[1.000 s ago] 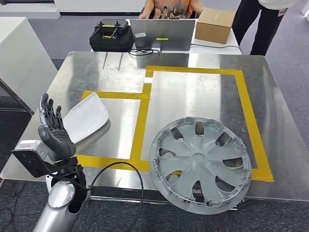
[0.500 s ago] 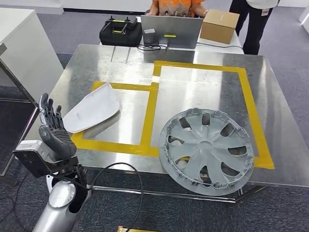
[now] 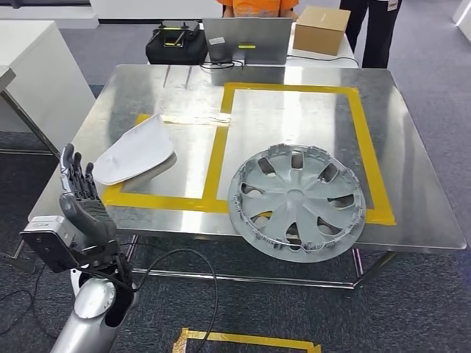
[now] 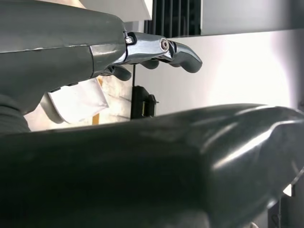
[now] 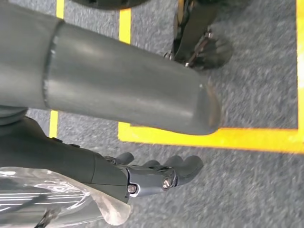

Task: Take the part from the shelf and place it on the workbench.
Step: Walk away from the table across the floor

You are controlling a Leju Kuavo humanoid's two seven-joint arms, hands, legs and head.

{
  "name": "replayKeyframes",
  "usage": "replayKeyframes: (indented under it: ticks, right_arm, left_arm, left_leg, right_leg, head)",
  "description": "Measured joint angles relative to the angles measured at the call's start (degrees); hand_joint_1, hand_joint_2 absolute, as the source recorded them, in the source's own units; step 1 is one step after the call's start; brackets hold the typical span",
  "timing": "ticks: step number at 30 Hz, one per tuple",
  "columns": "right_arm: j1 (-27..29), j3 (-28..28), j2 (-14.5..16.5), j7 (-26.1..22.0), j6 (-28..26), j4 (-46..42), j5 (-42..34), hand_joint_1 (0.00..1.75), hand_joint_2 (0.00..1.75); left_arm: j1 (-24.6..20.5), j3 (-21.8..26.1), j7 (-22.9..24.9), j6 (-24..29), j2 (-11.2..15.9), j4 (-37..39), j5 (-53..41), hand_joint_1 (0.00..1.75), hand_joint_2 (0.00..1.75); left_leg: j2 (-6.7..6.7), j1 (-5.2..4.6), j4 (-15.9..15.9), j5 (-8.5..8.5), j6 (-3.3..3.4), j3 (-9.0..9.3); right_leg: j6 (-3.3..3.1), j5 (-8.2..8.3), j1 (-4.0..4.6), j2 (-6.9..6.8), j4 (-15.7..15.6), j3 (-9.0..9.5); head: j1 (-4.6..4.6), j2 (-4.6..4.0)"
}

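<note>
1. The white part [image 3: 133, 154] already lies near the left edge of the tabletop [image 3: 422, 184], beside the wheel cover [image 3: 297, 200].
2. The left robot hand [image 3: 83, 202] is empty, fingers spread.
3. The right robot hand [image 5: 157, 175] hangs empty; the placing seems finished.

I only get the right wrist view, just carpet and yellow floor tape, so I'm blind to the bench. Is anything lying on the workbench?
Observer: Yes. A grey wheel cover lies flat on the workbench, its near rim past the front edge.
Operator: Anything else there?
Observer: A white curved part lies toward the bench's left side.
Operator: And the left hand?
Observer: The left hand is raised before the bench's near left corner, fingers apart, holding nothing.
</note>
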Motion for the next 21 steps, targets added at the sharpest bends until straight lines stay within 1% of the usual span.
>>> replayKeyframes:
  ticks: [1,2,3,4,5,6,7,8,9,10,11,12,13,14,15,16,17,18,19,20,21]
  right_arm:
    - [0.00,-0.01,0.00,0.01,-0.02,-0.01,0.00,0.00,0.00]
    - [0.00,-0.01,0.00,0.01,-0.03,-0.01,0.00,0.00,0.00]
    - [0.01,-0.01,0.00,0.03,-0.03,-0.01,0.01,0.00,0.00]
    - [0.01,-0.02,0.02,0.04,-0.03,-0.01,0.02,0.00,0.00]
    - [0.01,-0.02,0.05,0.05,-0.03,-0.01,0.03,0.00,0.00]
    - [0.01,-0.03,0.10,0.05,-0.03,-0.01,0.07,0.00,0.00]
    - [0.00,-0.03,0.17,0.05,-0.03,-0.01,0.11,0.00,0.00]
    - [-0.01,-0.04,0.22,0.05,-0.02,-0.01,0.17,0.00,0.00]
    - [-0.02,-0.05,0.25,0.05,-0.02,-0.01,0.25,0.00,0.00]
    - [-0.02,-0.07,0.26,0.05,-0.01,-0.01,0.29,0.00,0.00]
    - [0.00,-0.09,0.26,0.05,-0.01,-0.01,0.33,0.00,0.00]
    - [0.02,-0.13,0.26,0.05,0.00,-0.02,0.36,0.00,0.00]
    - [0.05,-0.19,0.25,0.05,0.01,-0.02,0.37,0.00,0.00]
    - [0.07,-0.25,0.25,0.05,0.02,-0.03,0.40,0.00,0.00]
    - [0.06,-0.31,0.26,0.05,0.04,-0.03,0.47,0.00,0.00]
    - [0.04,-0.35,0.27,0.05,0.07,-0.03,0.54,0.00,0.00]
    - [0.03,-0.38,0.27,0.05,0.10,-0.03,0.61,0.00,0.00]
    - [0.02,-0.39,0.27,0.06,0.12,-0.03,0.68,0.00,0.00]
    - [0.04,-0.42,0.27,0.07,0.12,-0.04,0.73,0.00,0.00]
    - [0.04,-0.45,0.26,0.07,0.12,-0.05,0.79,0.00,0.00]
    - [0.01,-0.48,0.26,0.08,0.12,-0.07,0.87,0.00,0.00]
  left_arm:
    - [0.05,0.00,0.00,0.04,0.04,0.00,-0.01,0.00,0.00]
    - [0.10,0.00,-0.01,0.14,0.10,0.00,-0.02,0.00,0.00]
    - [0.15,0.00,-0.03,0.29,0.16,0.00,-0.04,0.00,0.00]
    - [0.19,0.00,-0.08,0.49,0.22,0.00,-0.10,0.00,0.00]
    - [0.19,0.00,-0.15,0.70,0.28,-0.01,-0.18,0.00,0.00]
    - [0.17,0.00,-0.25,0.92,0.31,-0.01,-0.34,0.00,0.00]
    - [0.13,0.00,-0.39,1.21,0.33,-0.02,-0.63,0.00,0.00]
    - [0.10,0.00,-0.60,1.60,0.33,-0.03,-1.05,0.00,0.00]
    - [0.07,0.00,-0.87,2.08,0.36,-0.04,-1.59,0.00,0.00]
    - [0.07,0.00,-1.15,2.61,0.41,-0.04,-2.17,0.00,0.00]
    - [0.08,0.01,-1.38,3.07,0.48,-0.04,-2.73,0.00,0.00]
    - [0.08,0.04,-1.56,3.42,0.56,-0.05,-3.25,0.00,0.00]
    - [0.09,0.09,-1.69,3.63,0.63,-0.07,-3.75,0.00,0.00]
    - [0.16,0.20,-1.82,3.74,0.69,-0.13,-4.26,0.00,0.00]
    - [0.29,0.39,-1.97,3.80,0.75,-0.22,-4.77,0.00,0.00]
    - [0.48,0.66,-2.11,3.85,0.81,-0.33,-5.21,0.00,0.00]
    - [0.72,1.02,-2.24,3.89,0.87,-0.44,-5.57,0.00,0.00]
    - [0.94,1.43,-2.33,3.92,0.92,-0.52,-5.81,0.00,0.00]
    - [1.15,1.84,-2.39,3.95,0.97,-0.60,-5.96,0.00,0.00]
    - [1.35,2.28,-2.45,3.96,1.03,-0.72,-6.04,0.00,0.00]
    - [1.52,2.70,-2.54,3.97,1.08,-0.88,-6.11,0.00,0.00]
  left_leg:
    - [0.00,0.05,3.91,-2.65,-0.16,-0.72]
    - [0.00,0.07,7.12,-4.05,-0.22,-1.00]
    - [0.00,0.07,8.68,-4.08,-0.16,-0.55]
    - [-0.01,0.05,8.18,-3.05,0.03,0.79]
    - [-0.02,-0.02,5.54,-1.52,0.39,3.02]
    - [-0.03,-0.16,1.56,-0.34,0.91,5.84]
    - [-0.02,-0.31,-2.69,0.21,1.41,8.60]
    - [-0.02,-0.49,-6.06,0.28,1.80,10.60]
    - [-0.01,-0.65,-8.15,0.05,2.05,11.70]
    - [0.00,-0.77,-9.00,0.00,2.18,11.87]
    - [0.03,-0.75,-9.31,0.35,2.37,11.52]
    - [0.12,-0.67,-9.52,0.91,2.64,11.16]
    - [0.23,-0.56,-9.74,1.56,3.01,10.62]
    - [0.33,-0.42,-9.95,2.28,3.31,9.97]
    - [0.41,-0.41,-9.92,2.94,3.51,9.21]
    - [0.42,-0.43,-9.88,3.65,3.63,8.23]
    - [0.44,-0.45,-9.81,4.37,3.58,7.29]
    - [0.46,-0.45,-9.70,5.09,3.50,6.32]
    - [0.48,-0.42,-9.56,5.74,3.37,5.34]
    - [0.48,-0.36,-9.34,6.31,3.19,4.43]
    - [0.47,-0.31,-9.02,6.83,2.97,3.63]
  right_leg:
    - [-0.16,0.64,0.08,-0.05,0.08,-0.65]
    - [-0.20,1.28,0.19,-0.07,0.22,-1.40]
    - [-0.22,1.86,0.30,-0.09,0.42,-2.28]
    - [-0.22,2.37,0.43,-0.09,0.66,-3.18]
    - [-0.19,2.77,0.54,-0.08,0.92,-3.98]
    - [-0.13,3.13,0.62,-0.05,1.18,-4.62]
    - [0.00,3.45,0.77,-0.02,1.45,-5.14]
    - [0.23,3.83,0.84,-0.02,1.64,-5.56]
    - [0.54,4.25,0.85,-0.05,1.76,-5.91]
    - [0.92,4.70,0.82,-0.08,1.80,-6.16]
    - [1.31,5.09,0.75,-0.11,1.80,-6.38]
    - [1.68,4.79,0.65,-0.03,2.04,-6.68]
    - [2.03,3.47,0.60,0.08,2.99,-7.22]
    - [2.34,1.12,0.54,0.19,5.01,-8.02]
    - [2.64,-1.91,0.40,0.27,8.16,-9.05]
    - [2.91,-4.62,0.28,0.28,12.04,-10.07]
    - [3.15,-6.14,0.16,0.27,15.58,-10.70]
    - [3.36,-6.18,0.05,0.26,17.87,-10.68]
    - [3.51,-4.90,-0.05,0.26,18.25,-9.74]
    - [3.59,-3.01,-0.14,0.25,16.42,-7.72]
    - [3.63,-1.53,-0.24,0.26,12.89,-4.81]
  head:
    - [-0.08,0.00]
    - [-0.14,0.00]
    - [-0.16,0.00]
    - [-0.18,0.00]
    - [-0.21,0.00]
    - [-0.20,0.00]
    - [-0.19,0.00]
    - [-0.16,0.00]
    - [-0.17,0.00]
    - [-0.15,0.00]
    - [-0.15,0.00]
    - [-0.18,0.00]
    - [-0.12,0.00]
    - [-0.07,0.00]
    - [-0.02,0.00]
    - [0.05,0.00]
    - [0.08,0.00]
    - [0.08,0.00]
    - [0.09,0.00]
    - [0.09,0.00]
    - [0.09,0.00]
